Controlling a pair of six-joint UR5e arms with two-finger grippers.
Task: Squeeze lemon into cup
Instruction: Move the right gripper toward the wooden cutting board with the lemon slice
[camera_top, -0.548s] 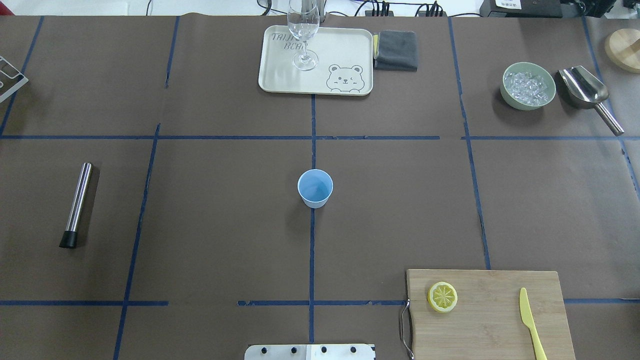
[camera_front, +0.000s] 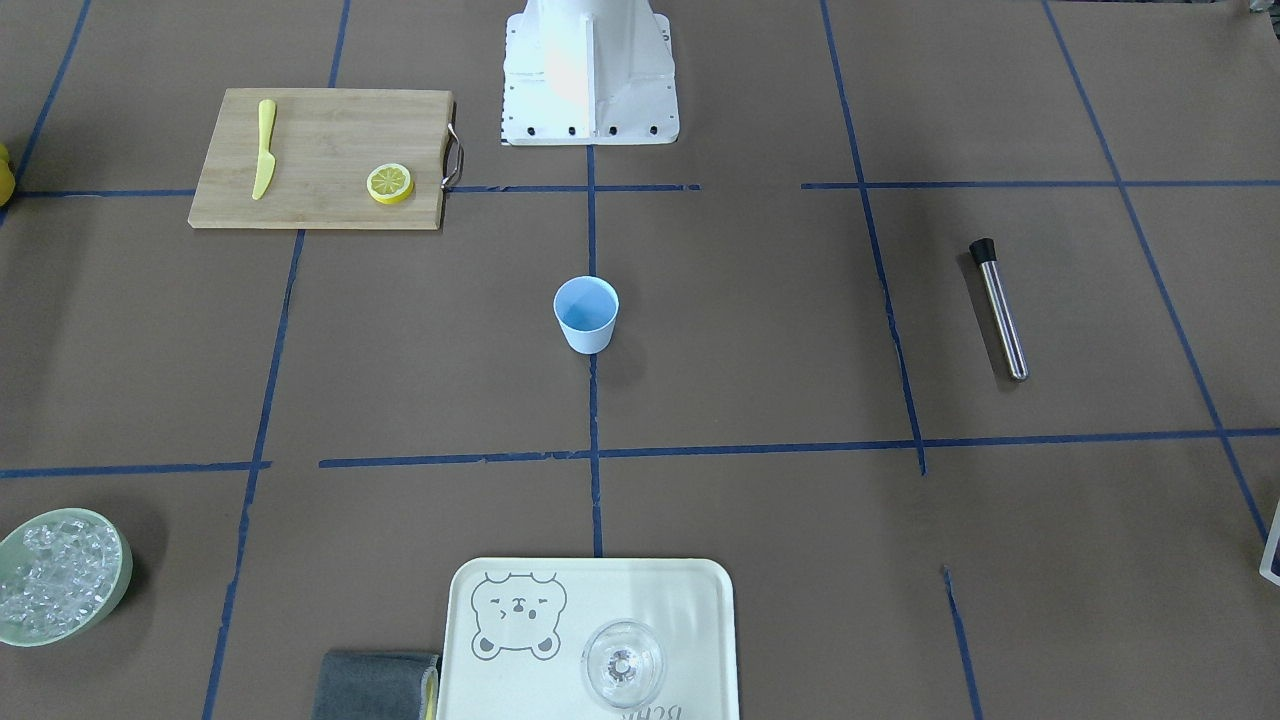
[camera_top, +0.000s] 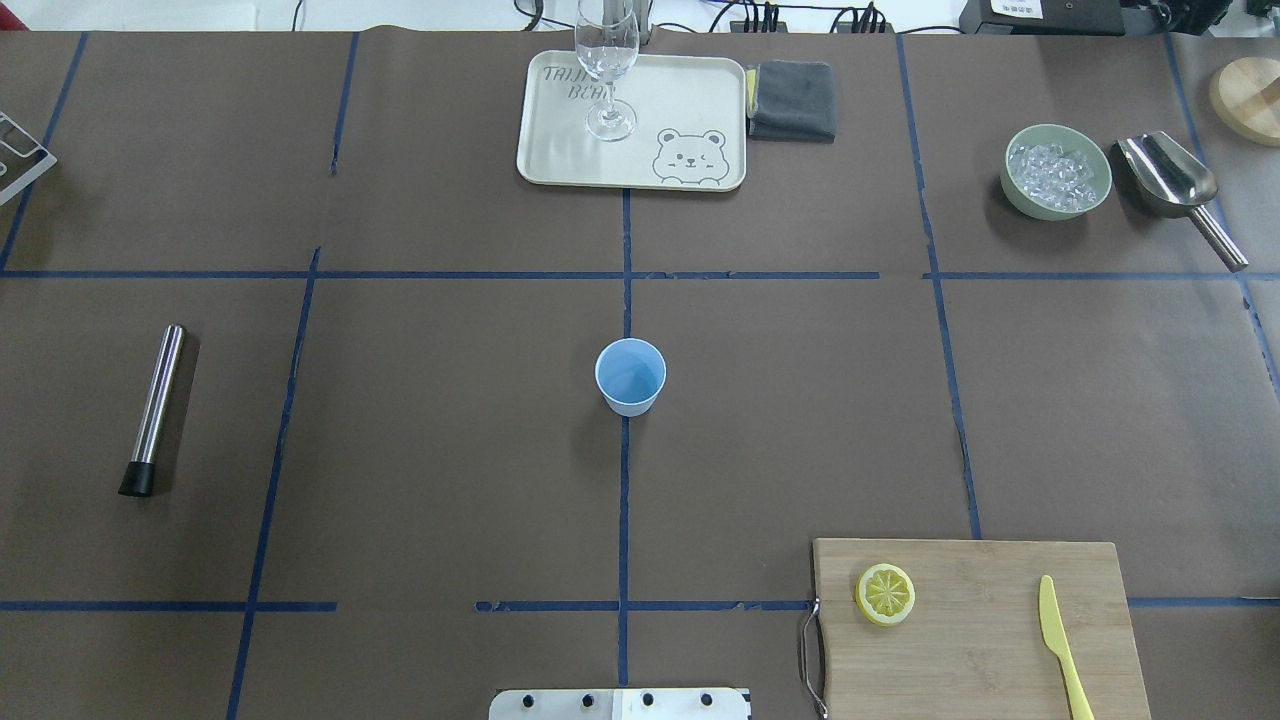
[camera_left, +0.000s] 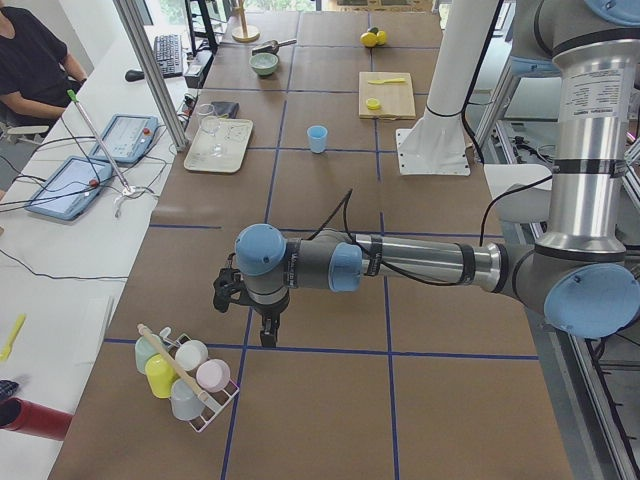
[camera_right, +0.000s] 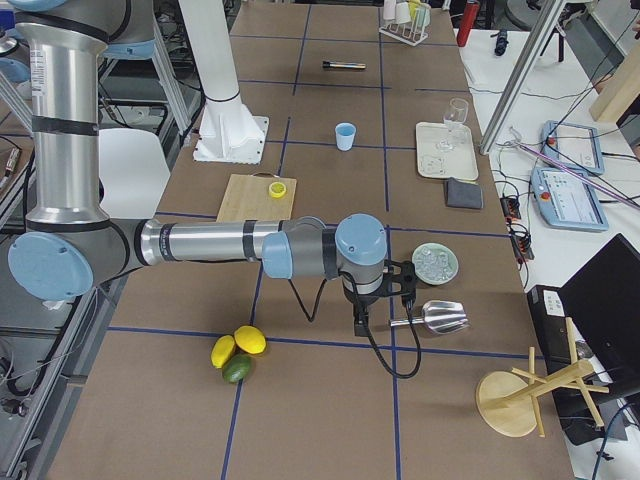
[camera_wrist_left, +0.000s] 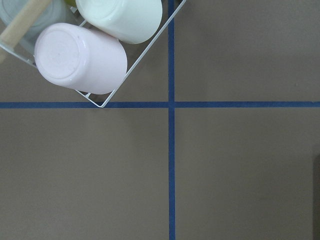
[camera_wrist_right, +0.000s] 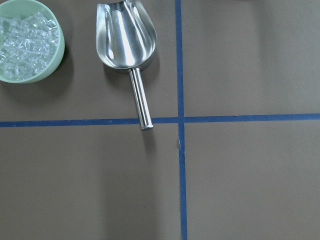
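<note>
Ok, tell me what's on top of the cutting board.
On the cutting board lie the lemon and a yellow knife, apart from each other. The lemon's underside is covered.

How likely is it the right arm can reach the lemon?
Probably yes: the lemon lies uncovered on the cutting board, the knife apart from it, and the right pincer hangs above the table beside the scoop.

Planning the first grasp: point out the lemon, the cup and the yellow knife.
lemon (camera_top: 885, 593): overhead exterior view, segmented top face.
cup (camera_top: 630, 375): overhead exterior view, blue inner wall.
yellow knife (camera_top: 1050, 620): overhead exterior view, its blade.
</note>
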